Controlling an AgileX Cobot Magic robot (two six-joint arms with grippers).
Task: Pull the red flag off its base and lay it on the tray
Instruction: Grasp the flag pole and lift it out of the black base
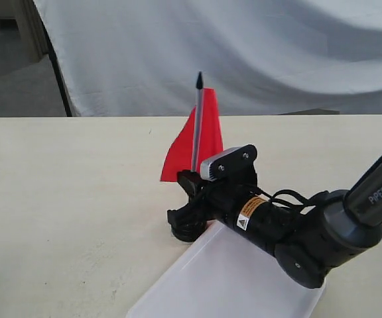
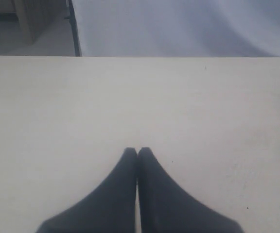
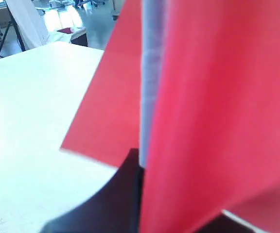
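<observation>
Here the right hand [image 1: 188, 195] extends from the right side of the exterior view and is clamped on the rod of the red flag [image 1: 209, 136], low down, just above the base [image 1: 186, 232]. In the right wrist view one dark finger [image 3: 106, 199] lies against the rod at the foot of its grey sleeve. The other finger is mostly hidden behind the red cloth. The flag stands upright with its foot seated in the base and its pointed black tip uppermost. Its cloth spreads to either side of the rod, above and behind the hand.

The base rests on the tabletop [image 1: 65, 199], just beside the far corner of the tray [image 1: 231, 278]. The tray lies nearer the camera, partly beneath the right arm [image 1: 337, 225].

The left hand [image 2: 137, 151] appears only in its own wrist view, fingers pressed together with nothing between them, above bare tabletop. A white sheet [image 1: 244, 53] hangs beyond the tabletop's far edge.
</observation>
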